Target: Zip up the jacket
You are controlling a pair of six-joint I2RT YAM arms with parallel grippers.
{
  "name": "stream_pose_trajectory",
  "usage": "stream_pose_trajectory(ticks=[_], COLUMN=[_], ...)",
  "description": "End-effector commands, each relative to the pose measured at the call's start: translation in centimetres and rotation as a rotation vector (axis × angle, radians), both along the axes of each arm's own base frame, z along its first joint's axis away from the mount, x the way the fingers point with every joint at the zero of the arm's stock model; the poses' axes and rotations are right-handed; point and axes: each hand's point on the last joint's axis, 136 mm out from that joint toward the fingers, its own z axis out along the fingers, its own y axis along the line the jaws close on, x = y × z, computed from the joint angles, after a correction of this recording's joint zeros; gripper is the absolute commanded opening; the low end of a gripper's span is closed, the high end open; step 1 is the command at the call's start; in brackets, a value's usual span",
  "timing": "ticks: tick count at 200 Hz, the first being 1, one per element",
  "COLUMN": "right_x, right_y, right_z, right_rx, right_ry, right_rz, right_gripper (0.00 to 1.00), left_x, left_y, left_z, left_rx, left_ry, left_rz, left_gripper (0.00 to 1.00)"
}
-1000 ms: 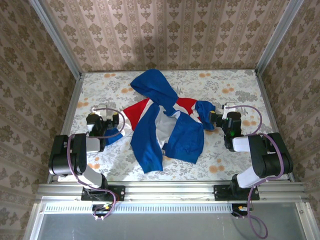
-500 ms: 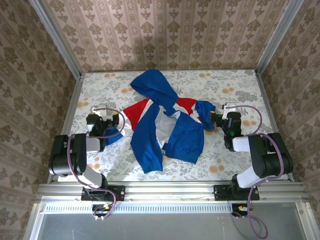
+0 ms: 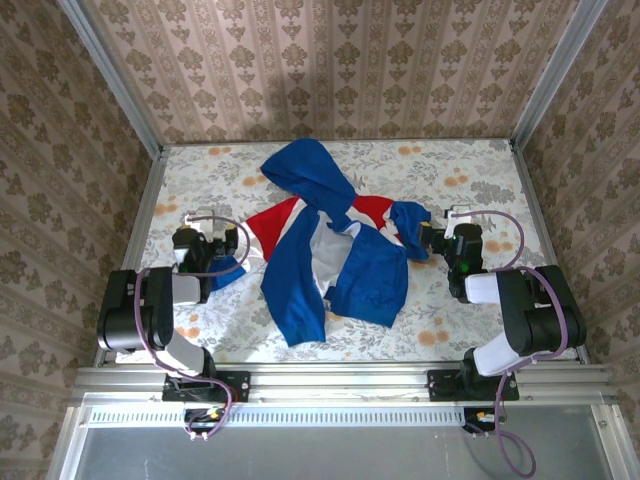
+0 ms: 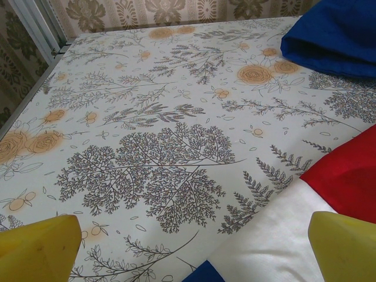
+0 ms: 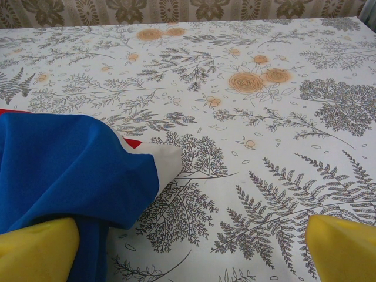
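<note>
The jacket lies crumpled in the middle of the table, royal blue with red and white bands, hood toward the far wall, pale lining showing at its centre. My left gripper rests low beside the left sleeve. In the left wrist view that gripper is open, and the sleeve's white band lies between its yellow fingertips. My right gripper sits at the right sleeve. In the right wrist view this gripper is open, with the blue sleeve draped against its left fingertip.
A floral tablecloth covers the table. Metal rails and patterned walls close in the left, right and far sides. The hood shows at the upper right of the left wrist view.
</note>
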Motion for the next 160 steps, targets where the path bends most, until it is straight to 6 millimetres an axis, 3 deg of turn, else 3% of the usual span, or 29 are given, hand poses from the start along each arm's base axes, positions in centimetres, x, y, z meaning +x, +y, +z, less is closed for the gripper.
stream_pose_trajectory(ticks=[1, 50, 80, 87, 124, 144, 160], right_x=[0.7, 0.1, -1.0, -1.1, -2.2, -3.1, -3.5], right_y=[0.2, 0.9, 1.7, 1.9, 2.6, 2.8, 3.7], right_z=[1.1, 2.1, 3.1, 4.3, 5.5, 5.7, 5.8], right_rx=[-0.007, -0.009, -0.009, -0.011, 0.092, 0.122, 0.166], right_ry=[-0.040, -0.069, -0.086, -0.106, 0.078, 0.172, 0.230], right_rz=[0.017, 0.067, 0.111, 0.113, 0.096, 0.067, 0.078], right_gripper=[1.00, 1.00, 1.00, 1.00, 1.00, 0.98, 0.95], left_x=[0.5, -0.9, -1.6, -1.9, -3.1, -4.0, -4.8], left_y=[0.0, 1.2, 1.8, 1.8, -0.7, -2.0, -4.1], left_z=[0.8, 2.3, 4.8, 5.6, 10.2, 11.8, 12.4], left_rx=[0.006, -0.020, 0.005, 0.019, 0.044, 0.002, -0.057], left_ry=[-0.028, -0.103, -0.124, -0.124, -0.120, -0.088, -0.036], left_rz=[-0.004, 0.057, 0.113, 0.128, 0.092, 0.083, 0.014], left_gripper=[1.00, 0.99, 0.99, 0.99, 0.95, 0.92, 0.89])
